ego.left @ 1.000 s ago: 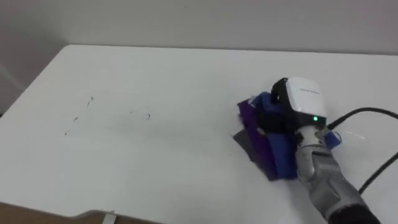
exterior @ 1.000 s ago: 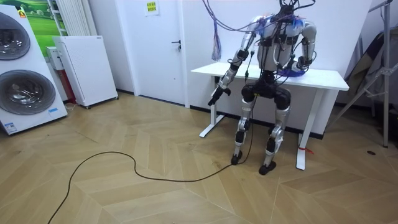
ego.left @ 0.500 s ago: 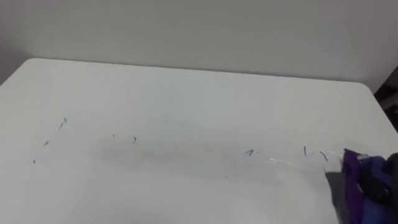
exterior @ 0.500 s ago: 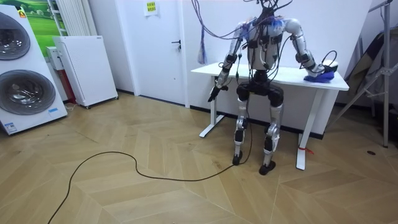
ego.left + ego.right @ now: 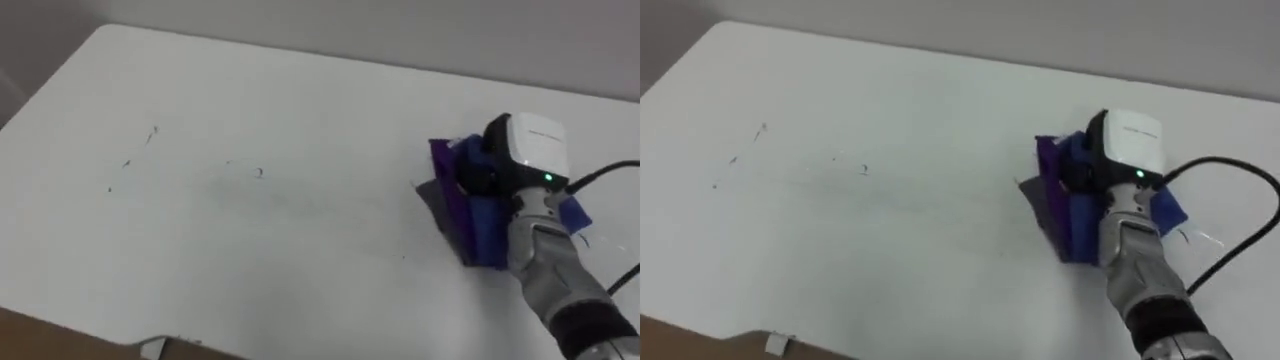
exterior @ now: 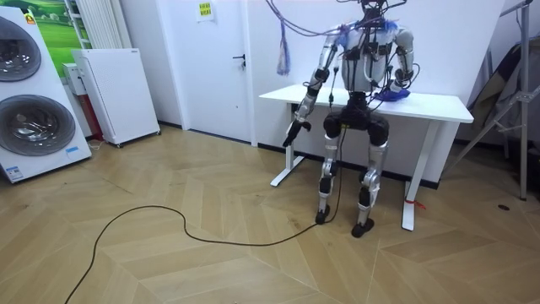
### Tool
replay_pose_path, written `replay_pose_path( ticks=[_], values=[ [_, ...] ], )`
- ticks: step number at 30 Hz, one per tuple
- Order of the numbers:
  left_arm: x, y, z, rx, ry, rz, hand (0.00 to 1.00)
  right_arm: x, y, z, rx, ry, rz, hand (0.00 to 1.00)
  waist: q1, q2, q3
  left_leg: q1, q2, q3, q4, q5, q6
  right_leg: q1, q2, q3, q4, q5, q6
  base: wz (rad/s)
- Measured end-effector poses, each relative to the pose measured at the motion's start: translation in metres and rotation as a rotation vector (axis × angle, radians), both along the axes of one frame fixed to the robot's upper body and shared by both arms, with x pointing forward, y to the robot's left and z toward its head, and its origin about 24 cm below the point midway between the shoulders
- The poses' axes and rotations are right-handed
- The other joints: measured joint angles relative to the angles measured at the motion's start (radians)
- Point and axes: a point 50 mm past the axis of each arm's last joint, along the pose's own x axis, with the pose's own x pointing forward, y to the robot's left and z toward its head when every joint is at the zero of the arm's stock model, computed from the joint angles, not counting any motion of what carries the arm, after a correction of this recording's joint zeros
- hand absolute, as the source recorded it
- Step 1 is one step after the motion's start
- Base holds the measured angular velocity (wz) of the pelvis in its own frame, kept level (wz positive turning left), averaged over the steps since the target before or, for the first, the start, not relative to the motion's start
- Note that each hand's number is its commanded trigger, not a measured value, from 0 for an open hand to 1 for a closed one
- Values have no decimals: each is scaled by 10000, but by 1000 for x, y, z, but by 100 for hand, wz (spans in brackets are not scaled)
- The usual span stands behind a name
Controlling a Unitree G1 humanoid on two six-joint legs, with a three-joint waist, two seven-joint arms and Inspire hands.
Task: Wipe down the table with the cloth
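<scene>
A purple and blue cloth [image 5: 458,205] lies bunched on the right part of the white table [image 5: 250,250]. My right hand [image 5: 480,175] rests on top of it with dark fingers curled into the folds, and the cloth sticks out on both sides of the hand. Small pen marks [image 5: 150,135] dot the table's left part, with another mark [image 5: 258,172] nearer the middle. In the room view I stand at the table's front edge, my right hand [image 6: 396,89] on the tabletop. My left hand [image 6: 291,133] hangs below the table's edge at the room view's left.
The table's near edge [image 5: 60,325] runs along the lower left, with wood floor beyond it. The wall stands right behind the table's far edge. In the room view a white cabinet [image 6: 114,93] and washing machines [image 6: 34,93] stand far off at the left.
Half a second ago my right hand had swept the cloth out to the table's right end. It has now come back towards the middle. The eye views shifted with my head.
</scene>
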Motion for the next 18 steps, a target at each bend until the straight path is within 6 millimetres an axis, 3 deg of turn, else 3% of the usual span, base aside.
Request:
replay_pose_path(
  ticks=[2,4,5,6,7,9,11,13,18],
  values=[
    [-13,0,0,11,308,95,0,-16,-5,-12,122,3,-131,100,-198,-18,-9,392,-27,-177,-214,21,7,402,-1,-139,-48,-35,20,48],
    [-19,2,1,68,354,241,0,-39,-15,-28,226,153,-521,100,-556,-141,-103,821,-123,-277,-465,46,43,1047,-30,-205,-345,-67,65,62],
    [-24,6,3,198,423,309,0,-57,-23,-38,285,326,-900,100,-650,-227,-166,1086,-170,-287,-652,66,62,1344,-65,-287,-494,-105,123,35],
    [-23,12,5,426,404,182,0,-76,-34,-48,349,568,-1394,100,-695,-443,-285,1277,-216,-287,-761,66,63,1592,-84,-435,-625,-128,158,24],
    [-22,15,7,529,324,201,0,-85,-39,-51,359,712,-1673,100,-715,-538,-334,1325,-238,-291,-778,66,63,1688,-89,-466,-705,-127,158,10],
    [-15,19,9,661,-32,208,0,-114,-61,-59,91,1231,-2504,100,-767,-722,-374,1538,-294,-291,-789,62,69,1918,-145,-526,-688,-123,162,-2],
    [-12,19,9,661,-240,152,0,-123,-70,-60,-167,1513,-2709,100,-854,-714,-373,1622,-332,-304,-790,45,94,2036,-179,-517,-698,-123,164,-10],
    [-8,21,10,775,-486,133,0,-122,-74,-60,-299,1601,-2791,100,-872,-682,-356,1603,-326,-292,-774,39,105,2034,-178,-471,-668,-123,164,-16],
    [6,12,6,445,-677,-256,0,-79,-68,-45,-432,1295,-2778,100,-648,-415,-241,831,-261,-221,-228,36,33,1517,-138,-438,-652,-133,150,-10]
  ],
)
